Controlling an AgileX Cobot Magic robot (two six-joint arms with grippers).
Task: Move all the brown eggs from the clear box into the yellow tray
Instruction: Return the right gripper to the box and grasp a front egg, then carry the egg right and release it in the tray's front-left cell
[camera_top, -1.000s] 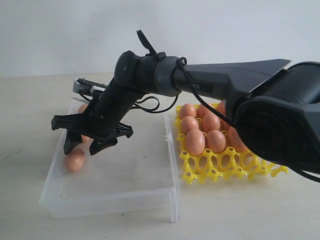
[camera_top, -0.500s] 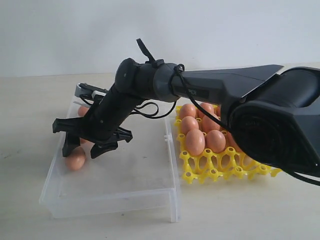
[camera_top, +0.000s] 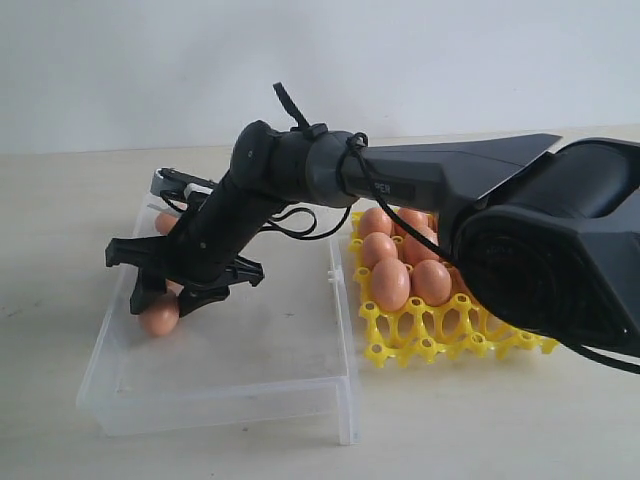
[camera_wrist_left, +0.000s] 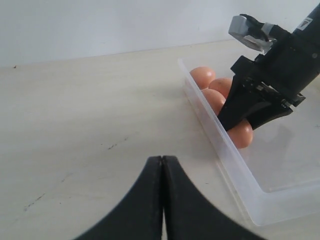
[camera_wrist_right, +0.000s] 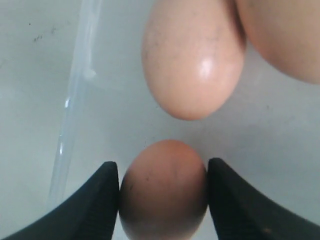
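My right gripper (camera_top: 165, 303) reaches across into the left end of the clear box (camera_top: 250, 390). It is shut on one brown egg (camera_wrist_right: 164, 187), which rests on the box floor (camera_top: 158, 317) with a finger pressed against each side. Three more brown eggs (camera_wrist_right: 192, 60) (camera_wrist_right: 285, 35) lie just beyond it. The yellow tray (camera_top: 440, 335) stands right of the box with several brown eggs (camera_top: 390, 283) in its cups. In the left wrist view my left gripper (camera_wrist_left: 162, 160) is shut and empty over bare table, outside the box wall (camera_wrist_left: 225, 150).
The right arm (camera_top: 420, 175) stretches over the tray and the box. The box's right wall (camera_top: 220, 410), its clasp side (camera_top: 335, 280), stands between box and tray. A pale wall rises behind the table.
My right gripper has dropped lower over the egg at the box's left end, and its fingers have closed in against the egg's sides. The left gripper looks unchanged.
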